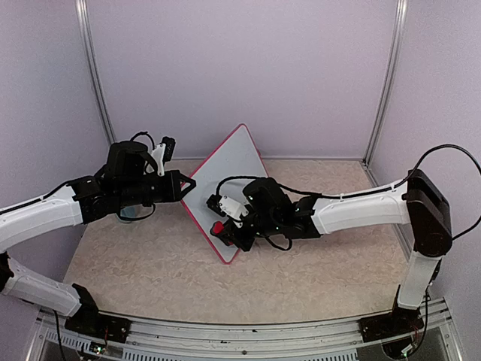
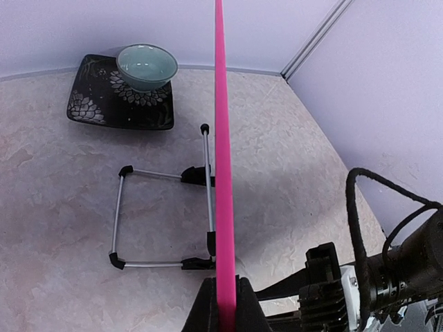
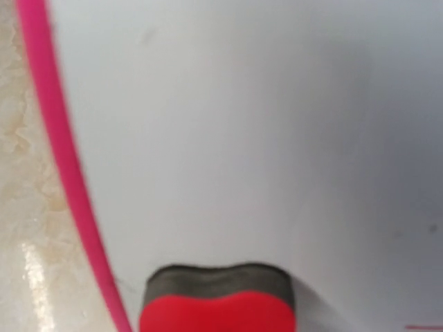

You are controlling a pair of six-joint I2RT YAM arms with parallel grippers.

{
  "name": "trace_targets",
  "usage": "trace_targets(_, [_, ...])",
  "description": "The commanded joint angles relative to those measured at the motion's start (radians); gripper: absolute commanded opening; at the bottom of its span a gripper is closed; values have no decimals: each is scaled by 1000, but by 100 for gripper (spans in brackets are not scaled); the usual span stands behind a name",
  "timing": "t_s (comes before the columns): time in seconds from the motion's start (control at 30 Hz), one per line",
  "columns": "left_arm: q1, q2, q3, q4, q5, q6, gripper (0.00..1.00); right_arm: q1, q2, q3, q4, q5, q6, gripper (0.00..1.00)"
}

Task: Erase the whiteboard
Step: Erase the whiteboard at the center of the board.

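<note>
The whiteboard (image 1: 234, 167) is held up on edge at mid-worktop, between the two arms, with one corner pointing up and the opposite corner low over the worktop (image 1: 323, 274); whether that corner touches cannot be told. Its pink frame is clamped at the left edge by the left fingers (image 1: 183, 188), which are seen in the left wrist view closed on either side of the frame. A red eraser (image 1: 217, 228) is grasped by the right fingers (image 1: 223, 231), and its dark felt face is pressed to the lower part of the board, just beside the frame.

The task is judged to be well advanced. In the right wrist view the white surface around the eraser is seen clean, with only a few faint specks and a thin red line at the lower right that cannot be identified. In the top view the upper part of the board is also seen white. The strip under the eraser and arm is hidden, so full erasure cannot be confirmed; a last pass over that area and setting the board down are thought to be left.

No brand, label or legible writing is found anywhere. A wire stand (image 2: 163, 218) lies behind the board, and a black plate (image 2: 90, 107) carrying a pale green bowl (image 2: 146, 66) is set farther off.
</note>
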Motion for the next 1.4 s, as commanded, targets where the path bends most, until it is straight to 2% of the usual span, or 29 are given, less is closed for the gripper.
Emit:
trace_targets(0.0, [-29,5,-26,-41,100,6,0,-47,-2,112,-23,-5,-7,1])
trace_targets(0.13, [-29,-1,-25,-47,95,6,0,-78,5,195,-37,-38,-21,1])
trace_targets(0.27, [-29,-6,-31,-51,89,8,0,-116,27,206,-41,-64,-16,1])
trace_targets(0.6, [-23,5,-36,-37,101,13,0,-132,55,8,20,-142,19,1])
trace_targets(0.87, [-20,6,-35,-37,106,13,0,-132,44,-88,40,-107,38,1])
trace_targets(1.17, [-21,-10,-29,-52,98,11,0,-142,42,-78,33,-94,39,1])
trace_targets(1.37, [-22,5,-25,-43,108,7,0,-143,30,60,-9,-92,22,1])
